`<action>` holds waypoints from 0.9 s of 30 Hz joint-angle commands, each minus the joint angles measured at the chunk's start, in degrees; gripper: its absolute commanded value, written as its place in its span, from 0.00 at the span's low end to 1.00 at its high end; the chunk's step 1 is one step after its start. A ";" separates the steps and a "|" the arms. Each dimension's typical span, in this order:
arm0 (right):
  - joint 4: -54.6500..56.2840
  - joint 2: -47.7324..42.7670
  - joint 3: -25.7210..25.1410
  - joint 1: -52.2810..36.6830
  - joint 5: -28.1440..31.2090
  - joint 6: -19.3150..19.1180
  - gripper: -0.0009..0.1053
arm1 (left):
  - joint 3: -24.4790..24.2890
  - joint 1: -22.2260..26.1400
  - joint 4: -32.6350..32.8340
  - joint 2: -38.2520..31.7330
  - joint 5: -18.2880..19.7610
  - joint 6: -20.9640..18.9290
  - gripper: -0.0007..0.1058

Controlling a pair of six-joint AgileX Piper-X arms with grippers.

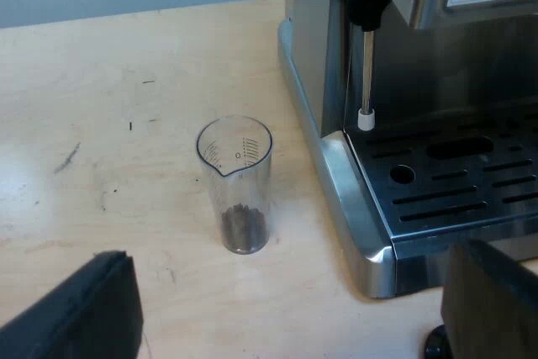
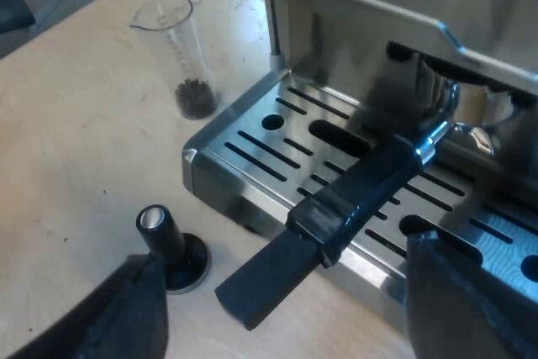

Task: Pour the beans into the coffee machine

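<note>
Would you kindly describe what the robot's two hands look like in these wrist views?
The left hand and right hand look alike: each has two broad, blocky fingers in plain matte black, flat-sided with squared tips and no markings visible.

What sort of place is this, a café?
Likely a coffee-making workbench, not a café: an espresso machine on a scuffed table, a measuring glass of beans beside it, and a tamper with a black knob.
</note>
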 commanded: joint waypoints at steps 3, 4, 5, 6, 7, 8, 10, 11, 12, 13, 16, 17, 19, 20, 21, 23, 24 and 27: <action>-1.63 -0.35 -0.74 0.06 0.03 -0.29 0.59 | -0.20 -0.25 -1.06 0.13 -0.20 -0.36 0.81; -2.18 -0.35 -0.74 0.06 -0.09 -0.29 0.59 | -0.20 -0.25 -1.06 0.13 -0.20 -0.36 0.81; -2.57 -0.35 -0.74 0.06 -0.17 -0.29 0.59 | -0.20 -0.25 -1.06 0.13 -0.20 -0.36 0.81; -2.72 -0.35 -0.74 0.06 -0.20 -0.29 0.59 | 0.01 -0.25 -1.06 0.13 -0.20 -0.36 0.81; -2.99 -0.35 -0.74 0.06 -0.17 -0.29 0.59 | 0.42 -0.25 -1.42 0.13 -0.20 -0.36 0.81; -2.98 -0.35 -0.74 0.06 -0.17 -0.29 0.59 | 1.16 -0.25 -1.92 0.13 -0.20 -0.36 0.81; -2.98 -0.35 -0.74 0.06 -0.17 -0.29 0.59 | 2.68 -0.25 -3.12 0.13 -0.20 -0.36 0.81; -2.98 -0.35 -0.74 0.06 -0.17 -0.29 0.59 | 3.80 -0.25 -4.38 0.13 -0.20 -0.36 0.81; -2.98 -0.35 -0.74 0.06 -0.17 -0.29 0.59 | 4.72 -0.25 -5.08 0.13 -0.20 -0.36 0.81; -2.98 -0.35 -0.74 0.06 -0.17 -0.29 0.59 | 5.84 -0.25 -6.30 0.13 -0.20 -0.36 0.81; -2.98 -0.35 -0.74 0.06 -0.32 -0.29 0.59 | 9.11 -0.25 -10.58 0.13 -0.20 -0.47 0.81; -2.98 -0.35 -0.74 0.06 -0.76 -0.29 0.59 | 10.26 -0.25 -12.48 0.13 -0.20 -0.77 0.81; -2.98 -0.35 -0.74 0.06 -1.56 -0.29 0.59 | 11.35 -0.25 -14.48 0.13 -0.20 -0.78 0.81; -2.98 -0.35 -0.74 0.06 -2.05 -0.29 0.59 | 12.58 -0.25 -17.22 0.13 -0.20 -0.78 0.81; -2.98 -0.35 -0.74 0.06 -2.22 -0.29 0.59 | 13.28 -0.25 -18.10 0.13 -0.20 -0.78 0.81; -2.98 -0.35 -0.74 0.06 -2.88 -0.29 0.59 | 14.56 -0.25 -20.57 0.13 -0.20 -0.78 0.81; -2.98 -0.35 -0.74 0.06 -2.91 -0.29 0.59 | 14.74 -0.25 -20.86 0.13 -0.20 -0.78 0.81; -2.98 -0.35 -0.74 0.06 -2.90 -0.29 0.59 | 18.33 -0.25 -25.88 0.13 -0.74 -0.78 0.81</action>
